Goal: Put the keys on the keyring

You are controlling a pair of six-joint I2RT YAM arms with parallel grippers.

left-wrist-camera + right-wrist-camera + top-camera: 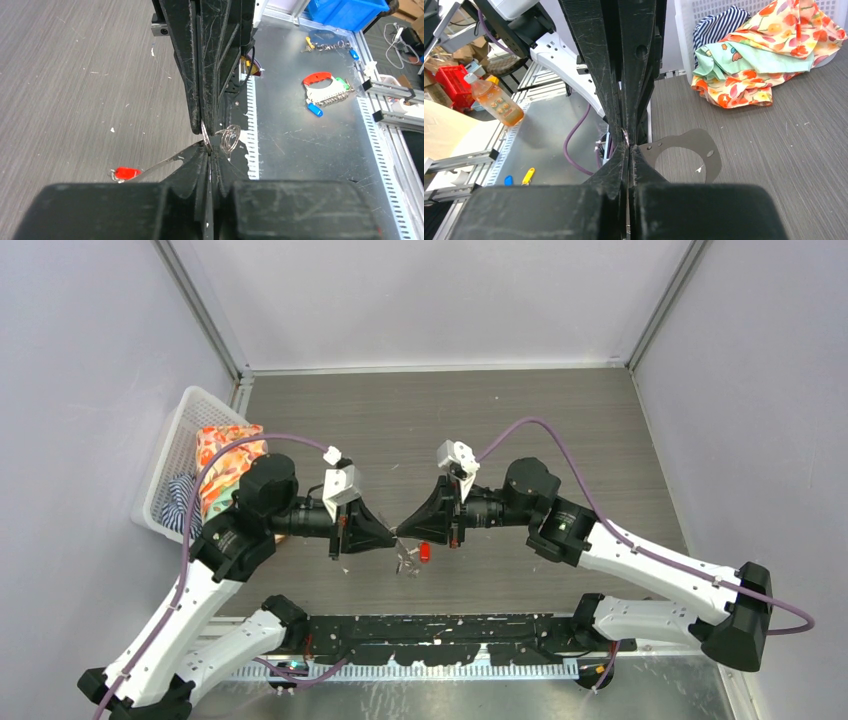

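Observation:
My left gripper point(393, 537) and right gripper point(405, 531) meet tip to tip above the middle of the table, both shut. A thin silver wire of the keyring point(204, 136) is pinched where the two tips meet, and a small coiled ring point(230, 138) hangs beside it. The wire also glints between the tips in the right wrist view point(625, 136). The red-headed key point(126, 173) lies low left of my left gripper point(207, 149), its silver blade pointing at the tips. In the top view it point(424, 552) sits just below the tips, beside small silver keys point(408, 562). I cannot tell whether it hangs or rests.
A white basket point(175, 455) holding floral and striped cloth point(764, 55) stands at the table's left edge. A flat grey plate with holes point(711, 160) hangs from the gripper tips. Key tags point(325, 90) and a bottle point(494, 100) lie off the table.

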